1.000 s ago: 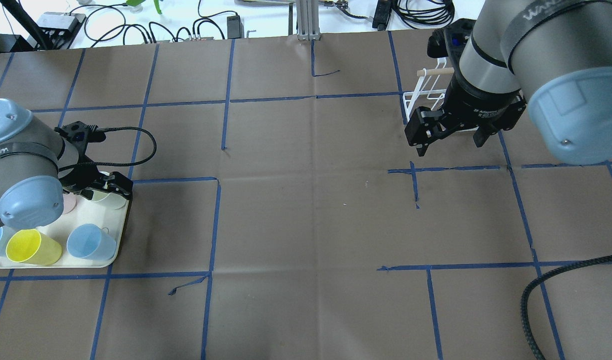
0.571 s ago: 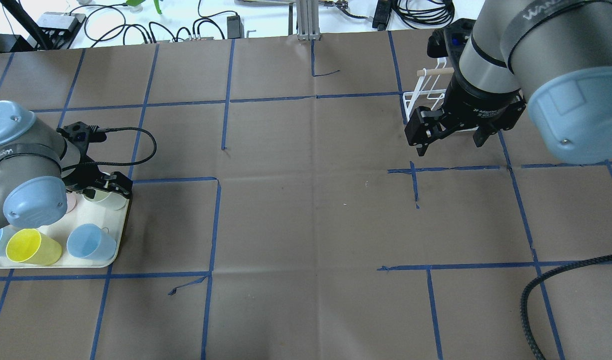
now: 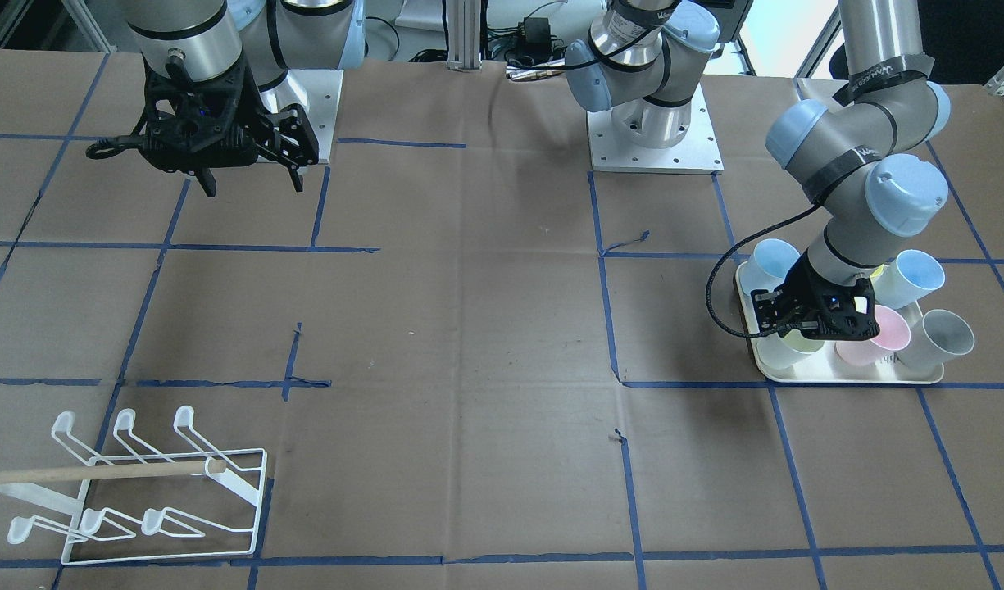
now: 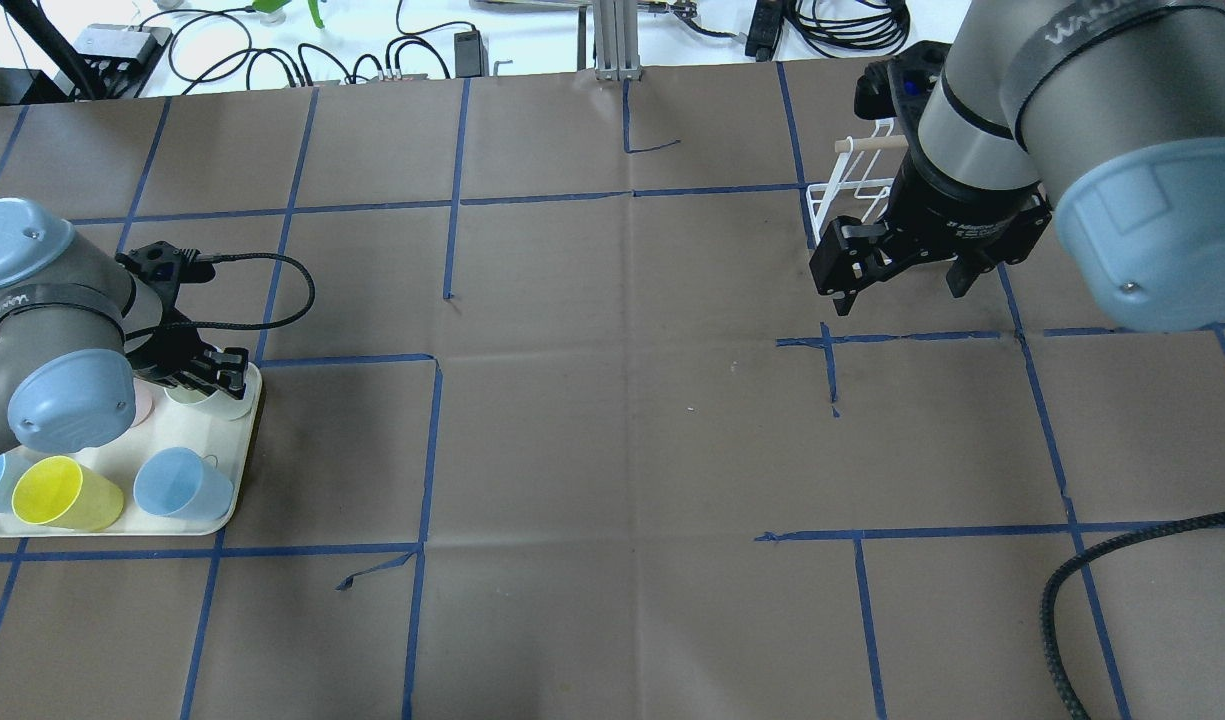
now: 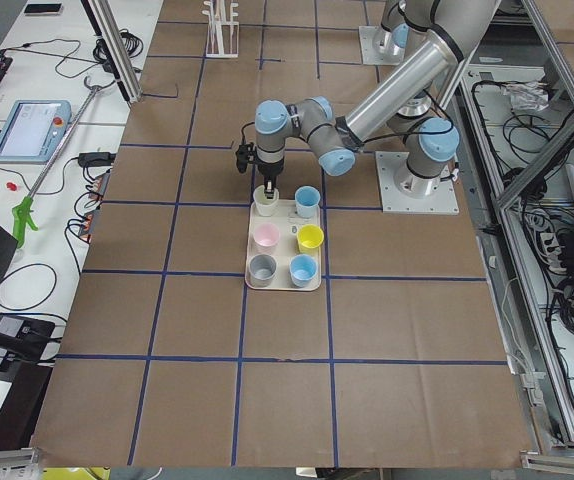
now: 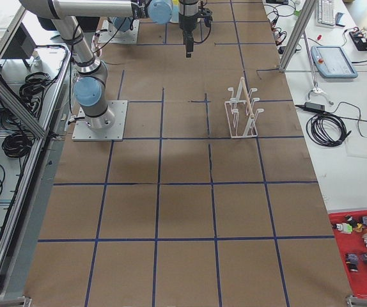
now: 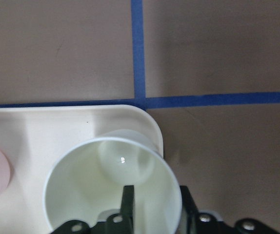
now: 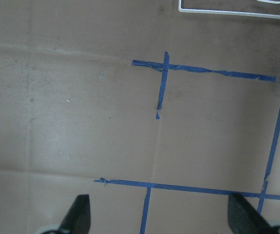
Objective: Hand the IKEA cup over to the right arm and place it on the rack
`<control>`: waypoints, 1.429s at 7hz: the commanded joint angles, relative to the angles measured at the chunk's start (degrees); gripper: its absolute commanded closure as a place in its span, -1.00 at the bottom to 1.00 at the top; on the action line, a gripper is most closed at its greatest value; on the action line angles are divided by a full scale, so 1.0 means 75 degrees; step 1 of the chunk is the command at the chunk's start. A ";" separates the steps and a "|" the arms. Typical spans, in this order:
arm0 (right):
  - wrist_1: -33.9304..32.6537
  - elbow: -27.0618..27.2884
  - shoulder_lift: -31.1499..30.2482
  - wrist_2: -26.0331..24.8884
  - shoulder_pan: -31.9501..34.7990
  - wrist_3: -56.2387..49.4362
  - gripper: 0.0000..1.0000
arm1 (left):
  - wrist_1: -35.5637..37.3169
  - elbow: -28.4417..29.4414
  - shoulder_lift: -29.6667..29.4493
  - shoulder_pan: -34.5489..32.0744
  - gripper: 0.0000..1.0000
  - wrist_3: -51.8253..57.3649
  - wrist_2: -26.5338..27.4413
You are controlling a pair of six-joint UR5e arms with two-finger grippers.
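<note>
Left wrist-mounted, left hand (image 7: 157, 197) straddling cup (image 7: 81, 187) rim

My table (image 4: 612, 450) wore brown paper crossed by blue tape (image 4: 456, 202); black cables (image 4: 852, 30) sprawled over the far white bench (image 4: 532, 45).

Bright, even overhead lighting across the brown paper-covered counter (image 4: 612, 450); shadows faint and soft-edged. Left wrist view slightly soft; small glare spot inside the pale green plastic cup (image 7: 91, 185).
</note>
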 commanded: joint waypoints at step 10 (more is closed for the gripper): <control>-0.0400 0.0064 -0.0004 0.0761 -0.0012 0.0012 -0.99 | -0.5301 0.4742 0.0388 -0.0685 1.00 -0.0205 -0.0088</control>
